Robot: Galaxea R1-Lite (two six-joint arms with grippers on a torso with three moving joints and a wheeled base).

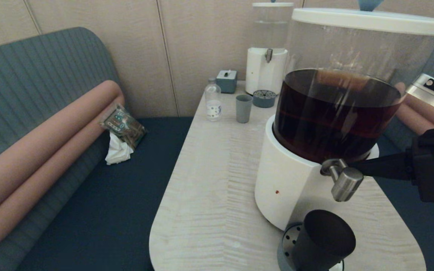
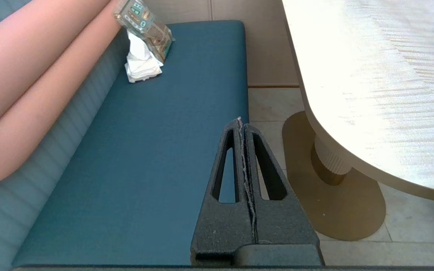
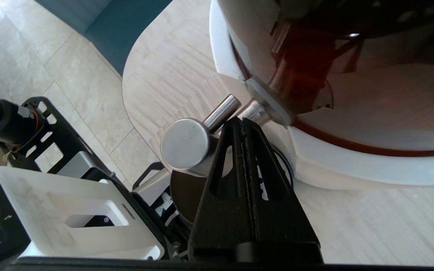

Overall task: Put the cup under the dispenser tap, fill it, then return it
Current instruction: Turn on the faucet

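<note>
The black cup (image 1: 322, 241) stands on the perforated drip tray (image 1: 289, 241) right below the dispenser tap (image 1: 347, 184), at the table's near edge. The big dispenser (image 1: 333, 113) holds dark brown liquid in its clear tank. My right gripper (image 1: 351, 165) reaches in from the right, shut with nothing between its fingers, its tips against the tap's neck behind the steel spout. In the right wrist view the gripper (image 3: 242, 121) touches the neck beside the tap (image 3: 185, 145), with the cup (image 3: 187, 192) dark beneath. My left gripper (image 2: 240, 122) is parked, shut, over the blue bench.
At the table's far end stand a smaller clear-water dispenser (image 1: 268, 56), a grey-blue tumbler (image 1: 243, 108), a small bottle (image 1: 213, 102) and a grey box (image 1: 226, 81). A packet with a tissue (image 1: 123, 130) lies on the bench (image 1: 126, 195) to the left.
</note>
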